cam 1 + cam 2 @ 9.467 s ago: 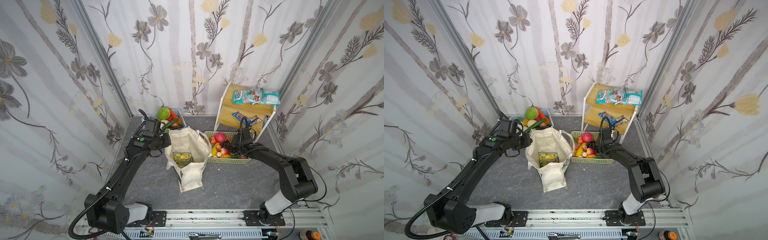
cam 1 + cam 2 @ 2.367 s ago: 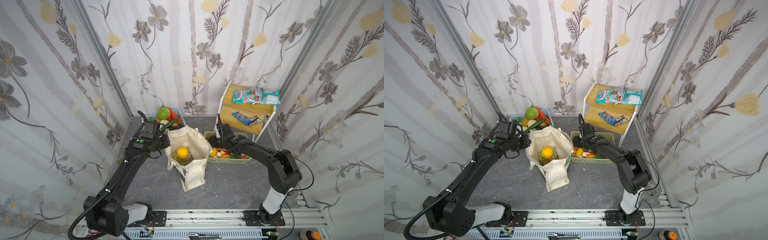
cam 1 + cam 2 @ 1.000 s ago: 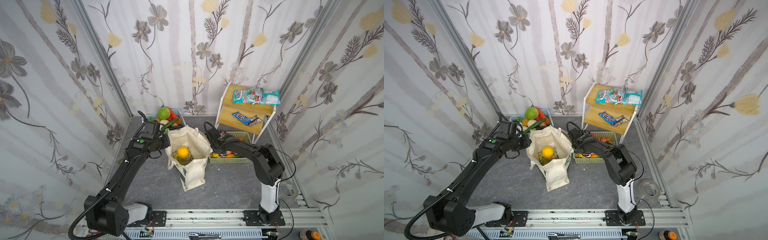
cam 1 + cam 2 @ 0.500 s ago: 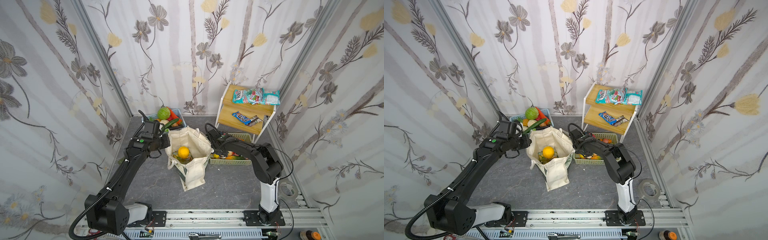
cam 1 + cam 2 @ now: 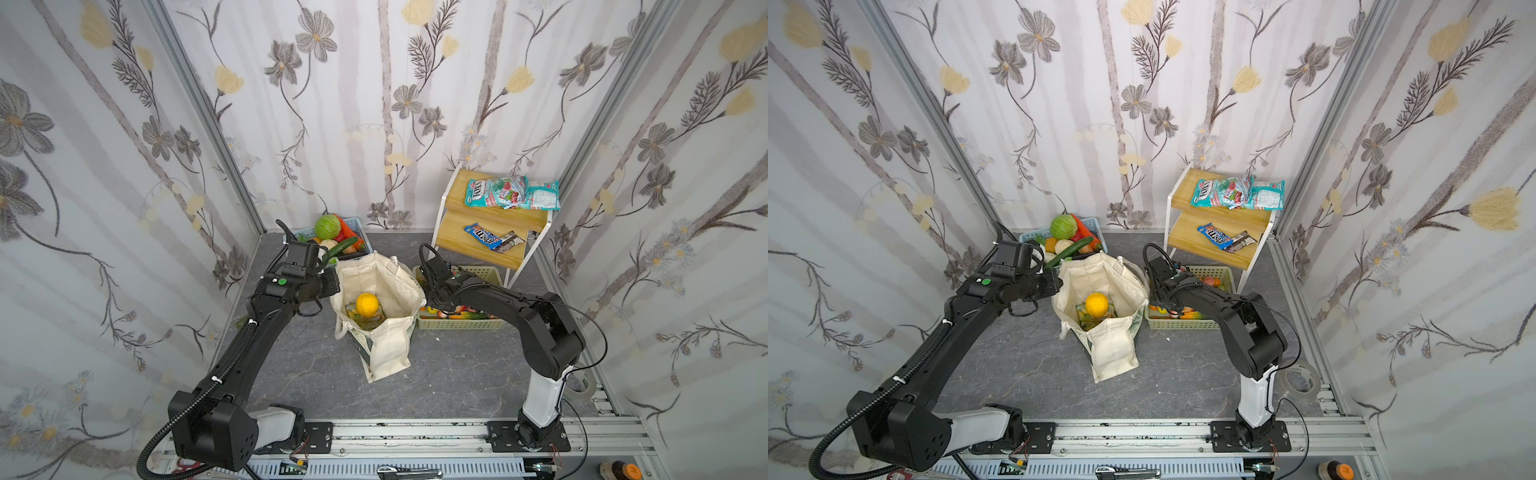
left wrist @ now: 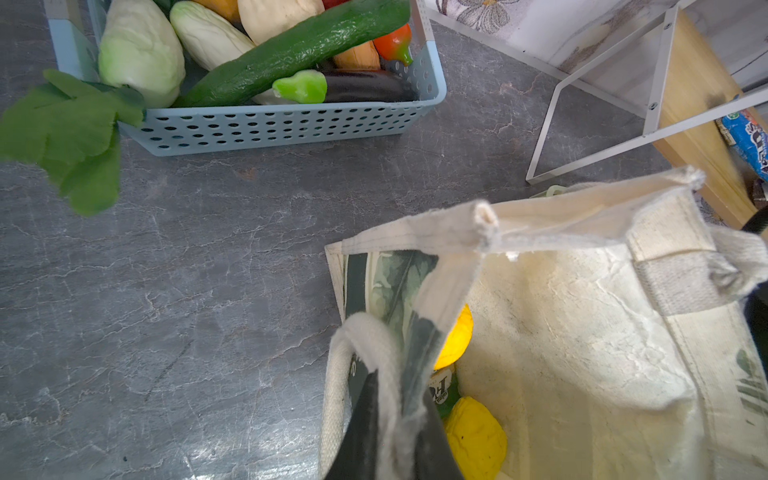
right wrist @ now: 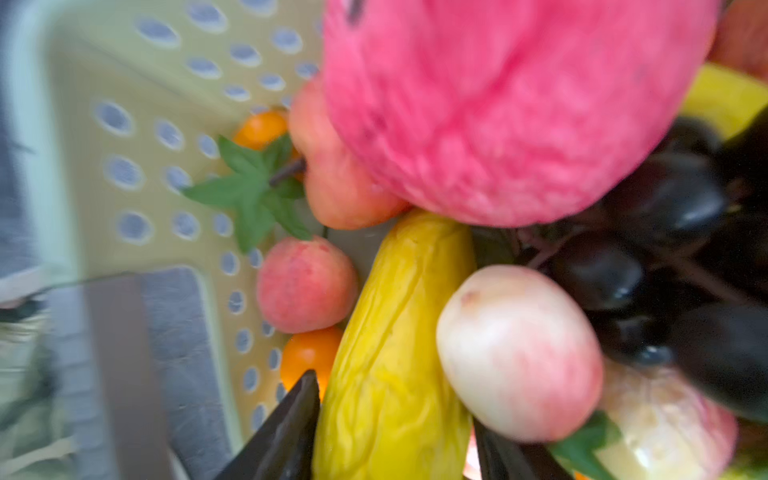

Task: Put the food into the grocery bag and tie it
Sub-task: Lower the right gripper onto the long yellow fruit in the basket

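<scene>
Status: left end effector [image 6: 397, 409] was clamped tight on the grocery bag [image 5: 388, 353], with rim cloth and a loop handle [image 6: 365, 332] pinched between its fingers and the bag mouth open. Orange [image 5: 367, 303] sat inside the bag, just past and below that pinch, on top of the green-and-yellow snack packet [image 5: 353, 318]. Blue basket [image 6: 270, 124] of veg sat on the bench beyond the left end effector.

Right end effector [image 7: 392, 399] was down in the pale green basket [image 5: 486, 274], just beside the bag. Its jaws stood apart on either side of the yellow oblong fruit [image 7: 395, 311]. Couldn't tell if they were actually squeezing it. Pink fruit [image 7: 498, 104] and dark grapes [image 7: 665, 199] lay just ahead of its fingertips.
</scene>
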Controlling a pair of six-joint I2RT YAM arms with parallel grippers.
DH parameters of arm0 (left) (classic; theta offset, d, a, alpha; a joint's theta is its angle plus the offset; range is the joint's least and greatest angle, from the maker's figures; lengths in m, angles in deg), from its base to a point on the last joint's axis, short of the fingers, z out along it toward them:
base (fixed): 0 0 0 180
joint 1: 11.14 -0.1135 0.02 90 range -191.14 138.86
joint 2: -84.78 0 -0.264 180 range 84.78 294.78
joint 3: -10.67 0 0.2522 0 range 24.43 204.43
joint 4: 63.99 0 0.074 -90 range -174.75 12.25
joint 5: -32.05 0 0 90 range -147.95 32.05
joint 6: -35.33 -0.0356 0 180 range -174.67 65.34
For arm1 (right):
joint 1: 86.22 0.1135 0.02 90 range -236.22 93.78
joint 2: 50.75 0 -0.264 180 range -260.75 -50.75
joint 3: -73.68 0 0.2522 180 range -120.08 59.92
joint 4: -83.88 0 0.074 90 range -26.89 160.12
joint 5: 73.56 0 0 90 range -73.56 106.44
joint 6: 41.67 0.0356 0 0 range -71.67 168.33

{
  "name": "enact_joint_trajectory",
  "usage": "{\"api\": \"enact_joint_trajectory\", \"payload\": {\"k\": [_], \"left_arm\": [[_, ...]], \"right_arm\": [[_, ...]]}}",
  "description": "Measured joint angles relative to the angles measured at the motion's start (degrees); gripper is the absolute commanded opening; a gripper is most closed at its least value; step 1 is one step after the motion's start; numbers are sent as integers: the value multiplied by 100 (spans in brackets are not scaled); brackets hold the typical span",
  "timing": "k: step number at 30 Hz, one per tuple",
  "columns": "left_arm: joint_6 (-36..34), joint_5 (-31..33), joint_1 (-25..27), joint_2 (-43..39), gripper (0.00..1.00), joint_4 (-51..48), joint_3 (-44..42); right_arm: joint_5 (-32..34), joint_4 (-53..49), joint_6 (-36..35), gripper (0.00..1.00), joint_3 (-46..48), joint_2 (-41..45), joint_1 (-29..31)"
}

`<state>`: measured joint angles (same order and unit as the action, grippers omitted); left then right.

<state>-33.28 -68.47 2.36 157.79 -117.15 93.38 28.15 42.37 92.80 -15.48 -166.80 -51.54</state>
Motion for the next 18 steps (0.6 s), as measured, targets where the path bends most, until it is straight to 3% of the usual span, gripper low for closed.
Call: {"api": "enact_joint_trajectory", "payload": {"k": [12, 18], "left_arm": [[-2, 42, -4, 2, 0, -197, 129], [-2, 44, -4, -2, 0, -232, 144]], "right_arm": [[-623, 262, -22, 58, 94, 411, -144], [-684, 249, -61, 63, 94, 348, -175]]}}
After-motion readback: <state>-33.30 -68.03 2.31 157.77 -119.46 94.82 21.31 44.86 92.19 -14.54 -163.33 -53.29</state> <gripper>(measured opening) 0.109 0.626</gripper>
